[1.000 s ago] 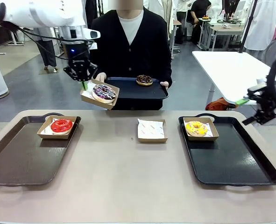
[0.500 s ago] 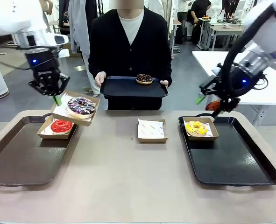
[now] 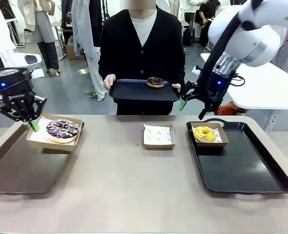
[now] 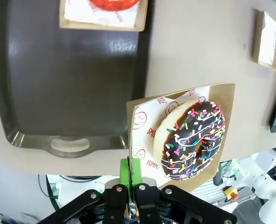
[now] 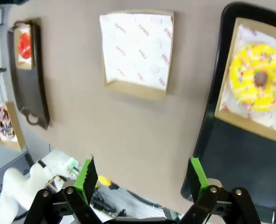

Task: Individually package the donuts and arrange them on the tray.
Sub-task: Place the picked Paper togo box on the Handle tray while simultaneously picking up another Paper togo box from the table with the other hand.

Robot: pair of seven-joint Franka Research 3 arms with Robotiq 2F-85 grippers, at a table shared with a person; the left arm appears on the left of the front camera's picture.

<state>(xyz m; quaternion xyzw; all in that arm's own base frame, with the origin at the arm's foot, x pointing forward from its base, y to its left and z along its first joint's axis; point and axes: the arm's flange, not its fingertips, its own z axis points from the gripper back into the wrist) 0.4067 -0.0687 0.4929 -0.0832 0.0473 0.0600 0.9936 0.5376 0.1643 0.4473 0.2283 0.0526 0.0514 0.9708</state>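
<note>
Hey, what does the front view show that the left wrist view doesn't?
Front view: the person's tray with the brown donut, the yellow donut, the open right gripper. Left wrist view: the red donut. Both: the left gripper shut on the edge of the box carrying the dark sprinkled donut, plus the empty box.

Front cam: fixed, robot side, faces across beige table [image 3: 134,195]. Left wrist cam: looks down, close over brown cardboard box [image 4: 224,98] with dark sprinkled ring donut [image 4: 194,140]. Right wrist cam: higher, downward; shares empty white-lined cardboard box [image 5: 137,51] with front.
</note>
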